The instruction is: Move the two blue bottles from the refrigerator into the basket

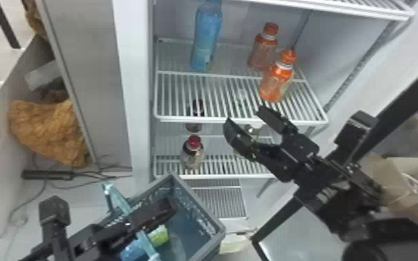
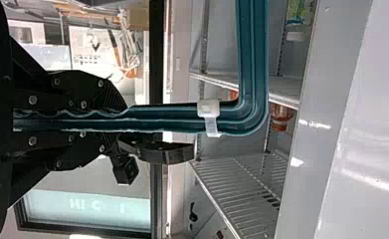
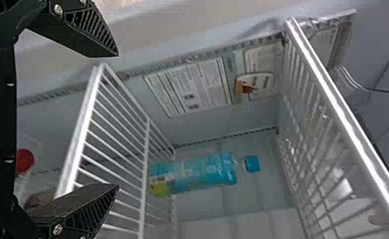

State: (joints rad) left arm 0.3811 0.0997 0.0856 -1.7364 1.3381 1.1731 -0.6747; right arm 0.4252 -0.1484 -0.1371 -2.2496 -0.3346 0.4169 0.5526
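Observation:
In the head view my left gripper (image 1: 151, 215) is over the basket (image 1: 201, 204); in the left wrist view that gripper (image 2: 117, 119) is shut on the basket's teal handle (image 2: 172, 119). One blue bottle (image 1: 135, 249) lies inside the basket, partly hidden by the arm and handle. Another blue bottle (image 1: 206, 38) stands upright on the refrigerator's middle shelf, toward its back left. My right gripper (image 1: 243, 114) is open and empty at that shelf's front edge, to the right of the standing bottle. From the right wrist, the gripper (image 3: 117, 121) has the blue bottle (image 3: 197, 173) beyond its spread fingers.
Two orange bottles (image 1: 263, 50) (image 1: 276, 81) stand at the right of the same wire shelf (image 1: 239, 119). A red-capped bottle (image 1: 192, 152) is on the shelf below. The refrigerator's left wall edge (image 1: 133, 86) and an upper shelf (image 1: 375, 10) bound the opening.

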